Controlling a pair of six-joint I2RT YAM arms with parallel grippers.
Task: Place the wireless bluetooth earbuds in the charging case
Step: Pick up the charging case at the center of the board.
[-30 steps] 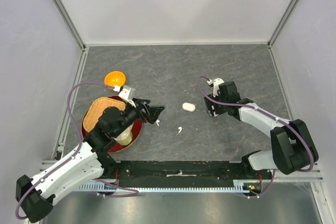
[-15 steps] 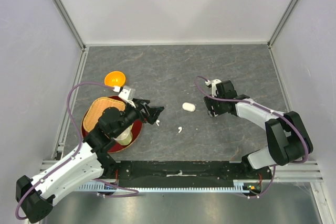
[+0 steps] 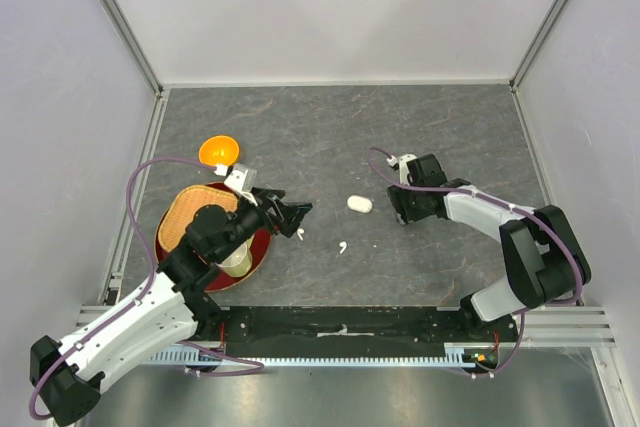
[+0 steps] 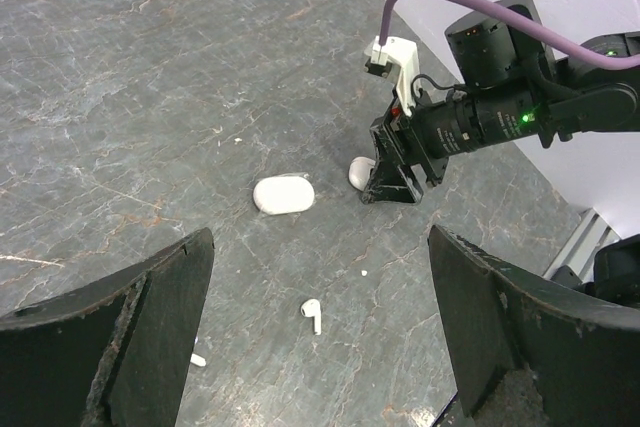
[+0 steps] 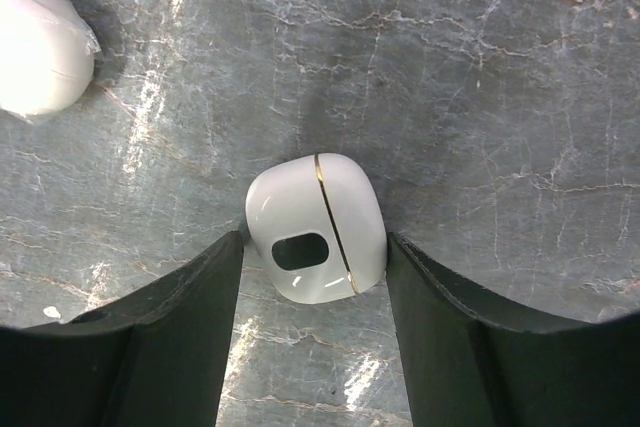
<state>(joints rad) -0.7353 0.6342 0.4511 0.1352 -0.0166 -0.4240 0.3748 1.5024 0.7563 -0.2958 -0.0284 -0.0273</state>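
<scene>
Two white charging cases lie mid-table. One point(image 3: 360, 204) lies closed and free; it shows in the left wrist view point(image 4: 284, 194) and at the right wrist view's top-left corner point(image 5: 40, 57). The other point(image 5: 315, 227), closed, with a gold seam, rests on the table between my right gripper's point(image 5: 315, 247) fingertips, which touch both its sides. The right gripper point(image 3: 403, 209) is low on the table. One white earbud point(image 3: 342, 246) lies loose, also seen in the left wrist view point(image 4: 312, 314). Another point(image 3: 300, 234) lies by my left gripper point(image 3: 292, 214), which is wide open and empty point(image 4: 320, 247).
An orange bowl point(image 3: 219, 151) stands at the left. A woven tray on a red plate point(image 3: 185, 215) with a pale cup point(image 3: 236, 260) sits under my left arm. Grey walls and metal rails bound the table.
My right gripper has shifted slightly left and nearer, its arm folding in. My left arm and the loose earbuds have not moved.
</scene>
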